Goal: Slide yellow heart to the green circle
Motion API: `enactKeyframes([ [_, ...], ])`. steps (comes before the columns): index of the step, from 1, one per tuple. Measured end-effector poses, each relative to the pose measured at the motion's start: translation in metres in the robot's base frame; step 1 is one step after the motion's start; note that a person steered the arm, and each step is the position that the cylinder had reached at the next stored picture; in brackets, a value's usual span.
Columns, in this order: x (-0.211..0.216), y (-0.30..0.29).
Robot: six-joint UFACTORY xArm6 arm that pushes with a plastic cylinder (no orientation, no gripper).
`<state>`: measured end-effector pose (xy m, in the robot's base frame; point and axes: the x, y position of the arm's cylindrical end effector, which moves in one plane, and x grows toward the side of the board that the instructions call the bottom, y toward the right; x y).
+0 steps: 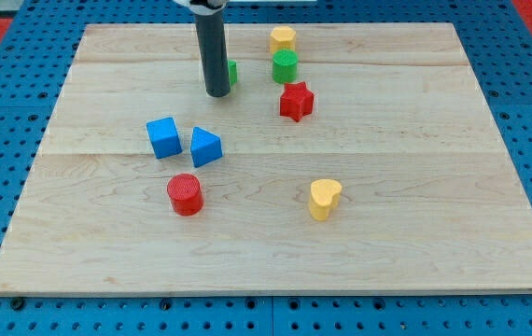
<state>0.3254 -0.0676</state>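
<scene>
The yellow heart (325, 199) lies at the lower right of the middle of the wooden board (415, 243). The green circle (285, 66) stands near the view's top, just below a yellow block (283, 39) and above the red star (296, 101). My tip (217, 93) rests on the board at the upper middle, left of the green circle and far up-left of the yellow heart. The rod hides most of another green block (232, 73) right behind it.
A blue cube (163, 137) and a blue triangle-like block (205, 147) sit side by side at the left of the middle. A red cylinder (185, 194) lies below them. Blue pegboard surrounds the board.
</scene>
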Motion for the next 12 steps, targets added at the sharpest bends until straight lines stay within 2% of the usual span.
enactKeyframes([
  [1,-0.027,0.010],
  [2,-0.003,-0.035],
  [3,0.035,0.005],
  [4,0.088,0.099],
  [5,0.115,0.190],
  [6,0.125,0.264],
  [7,0.173,0.308],
  [8,0.227,0.283],
  [9,0.243,0.215],
  [10,0.235,0.154],
  [11,0.231,0.140],
  [12,0.183,0.100],
])
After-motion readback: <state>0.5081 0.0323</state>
